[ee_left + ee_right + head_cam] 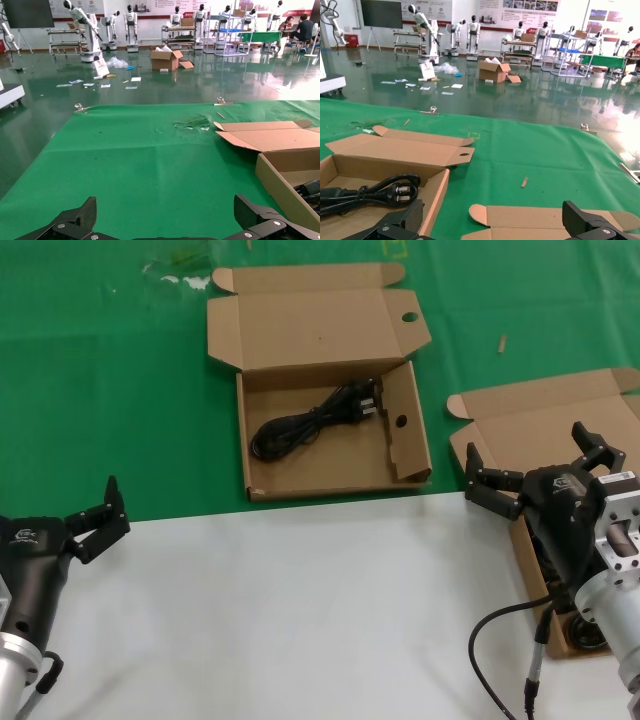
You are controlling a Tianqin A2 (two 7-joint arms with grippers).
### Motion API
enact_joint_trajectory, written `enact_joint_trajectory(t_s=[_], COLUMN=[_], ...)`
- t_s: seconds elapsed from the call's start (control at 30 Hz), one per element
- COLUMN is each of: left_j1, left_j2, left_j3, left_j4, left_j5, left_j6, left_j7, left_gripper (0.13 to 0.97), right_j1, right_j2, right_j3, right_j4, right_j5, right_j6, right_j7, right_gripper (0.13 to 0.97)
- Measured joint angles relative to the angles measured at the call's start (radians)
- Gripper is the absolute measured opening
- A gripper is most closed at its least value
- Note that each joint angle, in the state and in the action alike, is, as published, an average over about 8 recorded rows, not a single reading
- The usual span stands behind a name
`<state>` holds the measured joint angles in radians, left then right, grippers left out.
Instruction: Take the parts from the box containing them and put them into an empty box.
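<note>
One black power cable [315,424] lies coiled in the holed box [330,455] at 12 o'clock. Right end effector [535,472], fingers apart, hovers over the plain box [560,425] at 3 o'clock. Left end effector [98,515], apart, waits at 9 o'clock on the worktop [280,610].

black cable [312,422], brown box [300,335], green cloth [100,390]

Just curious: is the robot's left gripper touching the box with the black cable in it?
Apart. In the head view the left gripper sits over the white surface, with bare green cloth between it and the box.
</note>
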<state>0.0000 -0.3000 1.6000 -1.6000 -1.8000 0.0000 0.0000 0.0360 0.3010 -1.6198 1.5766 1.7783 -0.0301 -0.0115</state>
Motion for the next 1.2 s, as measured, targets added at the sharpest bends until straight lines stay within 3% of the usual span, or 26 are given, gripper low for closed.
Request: enact_joint_trajectory(t_s=[1.2], left_j1=[0.000], left_j2=[0.000], left_j3=[0.000], left_j4=[0.000], left_j5=[0.000], left_j6=[0.000], left_j7=[0.000], left_gripper=[0.966], right_j1=[0.000], right_j2=[0.000], right_j3=[0.000], right_j4=[0.000], right_j5=[0.000], right_j6=[0.000], right_j7=[0.000], right_gripper=[0.966])
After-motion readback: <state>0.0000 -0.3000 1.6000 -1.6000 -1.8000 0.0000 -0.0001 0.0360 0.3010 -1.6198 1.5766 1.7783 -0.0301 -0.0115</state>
